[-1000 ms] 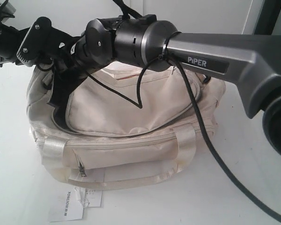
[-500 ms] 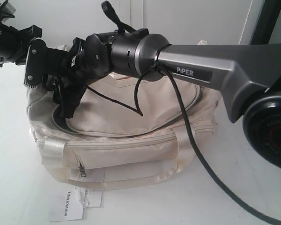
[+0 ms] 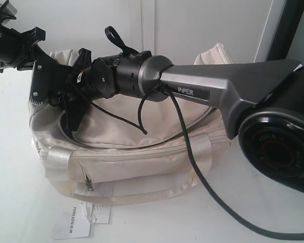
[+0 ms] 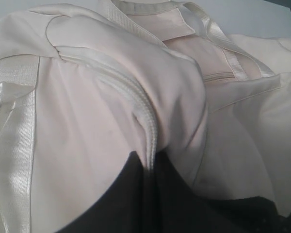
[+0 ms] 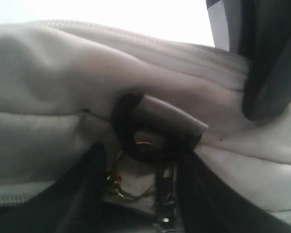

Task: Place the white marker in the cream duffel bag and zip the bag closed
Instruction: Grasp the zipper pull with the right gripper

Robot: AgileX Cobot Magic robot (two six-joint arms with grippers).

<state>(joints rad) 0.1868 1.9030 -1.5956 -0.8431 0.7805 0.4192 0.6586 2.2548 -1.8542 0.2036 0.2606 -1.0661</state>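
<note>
The white marker shows in no view, so it is either already inside the cream duffel bag (image 3: 142, 126) or hidden by the arms; I cannot tell which. What is left, by my reading, is the zipping. A dark gap in the top opening lies directly under the right claw (image 3: 73, 109), while the zipper track (image 4: 136, 104) ahead of the left claw looks joined along part of its length.

The right claw reaches across to the bag's end, with a black D-ring (image 5: 133, 131) just ahead of it and what may be a small metal zipper pull (image 5: 119, 187) between its fingers. That close view is too blurred to say whether it is clenched or released. The left claw (image 3: 40, 83) sits just beside the right one, close to the fabric, and its state cannot be told either.

The bag rests on a plain white tabletop (image 3: 15, 202). Its paper hangtag (image 3: 76, 220) lies on the bag's near side, well apart from both claws, and white wall panels (image 3: 202, 25) stand behind
</note>
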